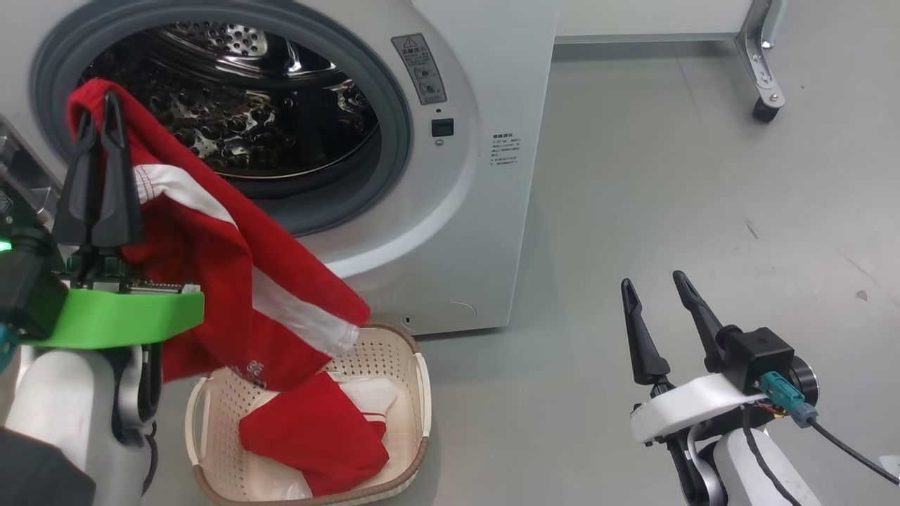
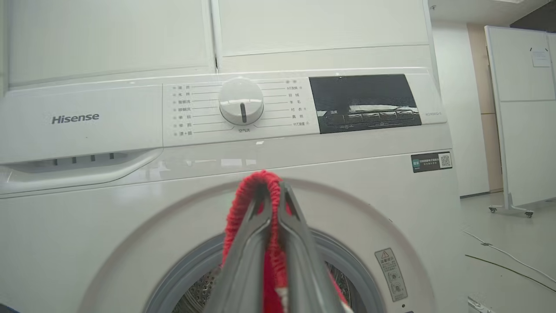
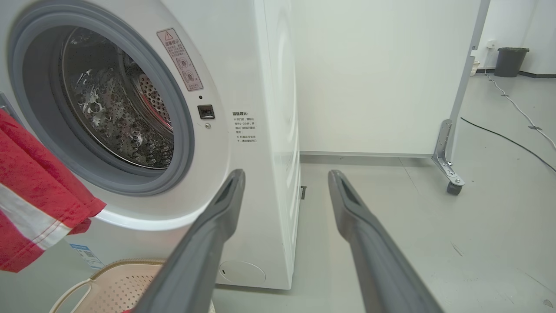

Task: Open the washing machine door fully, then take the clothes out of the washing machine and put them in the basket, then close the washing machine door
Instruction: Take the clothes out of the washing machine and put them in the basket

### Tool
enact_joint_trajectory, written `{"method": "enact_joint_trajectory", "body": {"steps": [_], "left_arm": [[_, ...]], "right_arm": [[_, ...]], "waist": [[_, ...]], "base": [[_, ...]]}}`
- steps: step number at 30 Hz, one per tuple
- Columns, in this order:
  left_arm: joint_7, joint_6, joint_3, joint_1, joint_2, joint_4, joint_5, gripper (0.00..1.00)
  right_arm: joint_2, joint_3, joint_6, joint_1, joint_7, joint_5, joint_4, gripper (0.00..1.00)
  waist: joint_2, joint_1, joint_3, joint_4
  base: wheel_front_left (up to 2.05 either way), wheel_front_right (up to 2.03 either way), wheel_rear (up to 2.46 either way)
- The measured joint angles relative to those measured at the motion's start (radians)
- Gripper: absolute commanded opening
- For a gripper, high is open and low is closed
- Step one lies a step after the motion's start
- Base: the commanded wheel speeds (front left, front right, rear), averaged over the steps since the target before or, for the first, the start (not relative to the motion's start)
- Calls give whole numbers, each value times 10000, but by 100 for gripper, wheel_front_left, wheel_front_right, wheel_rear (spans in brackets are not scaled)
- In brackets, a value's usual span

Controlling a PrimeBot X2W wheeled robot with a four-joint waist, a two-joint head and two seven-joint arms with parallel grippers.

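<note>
**Kid:** What's on your left?
**Me:** At ten o'clock my left gripper point(image 1: 100, 105) is pinched tight on the clothes point(image 1: 232, 281). The red cloth hangs down over the basket point(image 1: 383, 355) at seven o'clock and hides its back corner. More red lies inside. I can't tell if it's the same piece.
**Kid:** And the washing machine point(image 1: 450, 232)?
**Me:** Twelve o'clock, top cut off. Its round mouth is open.
**Kid:** Your right?
**Me:** Four o'clock. My right gripper point(image 1: 652, 278) is spread wide, holding nothing.

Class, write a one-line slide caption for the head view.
Left hand holds the red clothes, hanging above the basket, before the open washing machine; right hand hangs open.
</note>
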State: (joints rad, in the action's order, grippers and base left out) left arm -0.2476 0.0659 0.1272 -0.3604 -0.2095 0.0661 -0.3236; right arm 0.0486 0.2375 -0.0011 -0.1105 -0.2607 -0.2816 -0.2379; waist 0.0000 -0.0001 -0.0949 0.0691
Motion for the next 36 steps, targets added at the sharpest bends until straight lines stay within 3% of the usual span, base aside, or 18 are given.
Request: {"method": "enact_joint_trajectory", "body": {"steps": [16,24,36], "left_arm": [[1076,272,-42,2420,151,594,-173,0],[1488,301,360,3376,685,-25,-637,0],[1496,288,303,2802,717,-899,-830,0]], "right_arm": [[-12,-84,100,110,0,38,336,100],[-12,-107,100,44,0,232,640,100],[-12,-157,98,-557,-2,454,1112,100]], "waist": [[0,0,-149,-21],[0,0,-710,13],[0,0,-2077,231]], "base": [[0,0,0],[0,0,0],[0,0,0]]}}
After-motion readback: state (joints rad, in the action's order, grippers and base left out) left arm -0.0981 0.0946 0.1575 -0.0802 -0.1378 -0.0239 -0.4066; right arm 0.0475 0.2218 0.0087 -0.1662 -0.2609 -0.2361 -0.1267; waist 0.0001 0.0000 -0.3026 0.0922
